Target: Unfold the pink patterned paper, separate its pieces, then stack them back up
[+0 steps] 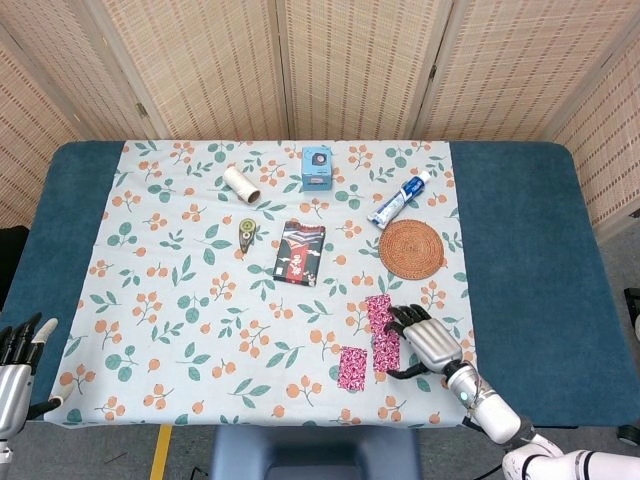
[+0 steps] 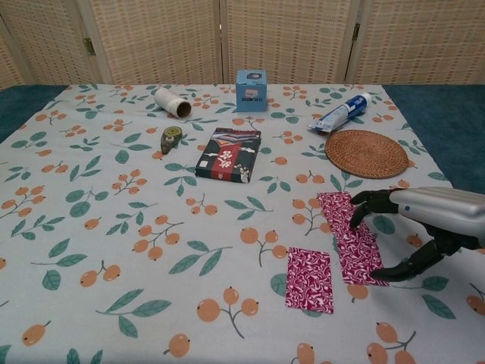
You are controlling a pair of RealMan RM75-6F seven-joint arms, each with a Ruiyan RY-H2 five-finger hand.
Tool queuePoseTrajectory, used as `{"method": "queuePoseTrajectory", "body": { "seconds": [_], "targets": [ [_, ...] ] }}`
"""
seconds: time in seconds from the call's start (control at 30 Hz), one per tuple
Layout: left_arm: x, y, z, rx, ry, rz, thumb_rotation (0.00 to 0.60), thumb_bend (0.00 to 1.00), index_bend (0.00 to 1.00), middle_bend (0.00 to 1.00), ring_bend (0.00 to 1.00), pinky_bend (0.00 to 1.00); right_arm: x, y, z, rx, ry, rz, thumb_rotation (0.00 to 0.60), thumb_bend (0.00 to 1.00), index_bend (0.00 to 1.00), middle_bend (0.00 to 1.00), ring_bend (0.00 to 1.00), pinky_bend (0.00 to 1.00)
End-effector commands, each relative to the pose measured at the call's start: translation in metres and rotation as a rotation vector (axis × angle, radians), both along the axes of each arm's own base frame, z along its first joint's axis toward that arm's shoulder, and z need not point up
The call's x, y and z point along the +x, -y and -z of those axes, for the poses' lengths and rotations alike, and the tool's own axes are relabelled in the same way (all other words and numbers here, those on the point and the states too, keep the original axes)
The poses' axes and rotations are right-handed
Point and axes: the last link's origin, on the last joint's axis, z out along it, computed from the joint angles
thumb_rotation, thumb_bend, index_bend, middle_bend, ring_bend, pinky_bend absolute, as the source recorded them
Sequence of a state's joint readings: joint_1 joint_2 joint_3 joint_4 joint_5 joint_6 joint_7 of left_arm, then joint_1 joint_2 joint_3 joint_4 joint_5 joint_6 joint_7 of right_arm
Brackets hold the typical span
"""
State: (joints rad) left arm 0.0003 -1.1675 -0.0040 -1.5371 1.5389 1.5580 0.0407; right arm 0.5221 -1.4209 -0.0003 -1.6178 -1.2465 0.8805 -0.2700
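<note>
The table (image 1: 520,240), blue-topped, is covered by a pale cloth printed with leaves and orange berries (image 2: 114,227). Near its front edge, right of centre, three pieces of pink patterned paper are laid out: two end to end as a longer strip (image 2: 350,236) and, just beside it toward the left, a shorter rectangle (image 2: 309,278).

A risk is judged here: thin paper lying flat on cloth may be dragged or creased instead of lifted, and the cloth itself could be bunched if fingers press too hard.

The right hand (image 2: 413,227) is held at the longer strip's right edge, fingers spread and curled downward, thumb low near the strip's near corner; nothing is gripped, and whether the fingertips touch the paper cannot be told. The left hand (image 1: 18,360) is seen at the table's front left corner, fingers apart, empty.
</note>
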Motion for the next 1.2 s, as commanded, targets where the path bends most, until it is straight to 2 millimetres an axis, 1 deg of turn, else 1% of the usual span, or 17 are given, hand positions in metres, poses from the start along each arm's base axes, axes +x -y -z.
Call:
{"method": "queuePoseTrajectory", "body": {
  "seconds": [0.03,0.47,0.73,1.0,1.2],
  "targets": [
    [0.000,0.000,0.000,0.000,0.001,0.001,0.600,0.23,0.12,0.03,0.09,0.00,0.000,-0.001,0.001,0.006,-0.003,-0.002,0.342,0.23,0.22,0.08,0.00,0.00],
    [0.000,0.000,0.000,0.001,0.001,0.001,0.600,0.23,0.12,0.03,0.09,0.00,0.002,-0.011,0.001,0.028,-0.004,-0.023,0.342,0.22,0.24,0.08,0.00,0.00],
    [0.000,0.000,0.000,0.000,0.001,0.001,0.600,0.23,0.12,0.03,0.09,0.00,0.003,-0.014,-0.009,-0.014,0.016,-0.032,0.341,0.22,0.24,0.08,0.00,0.00],
    [0.001,-0.001,0.000,-0.002,0.000,0.007,0.600,0.23,0.12,0.03,0.09,0.00,0.003,-0.017,-0.020,-0.051,0.016,-0.057,0.361,0.23,0.24,0.08,0.00,0.00],
    [0.003,-0.002,0.001,-0.005,-0.001,0.008,0.600,0.23,0.12,0.03,0.09,0.00,0.004,-0.023,-0.021,-0.047,0.012,-0.077,0.372,0.23,0.24,0.08,0.00,0.00]
  ]
}}
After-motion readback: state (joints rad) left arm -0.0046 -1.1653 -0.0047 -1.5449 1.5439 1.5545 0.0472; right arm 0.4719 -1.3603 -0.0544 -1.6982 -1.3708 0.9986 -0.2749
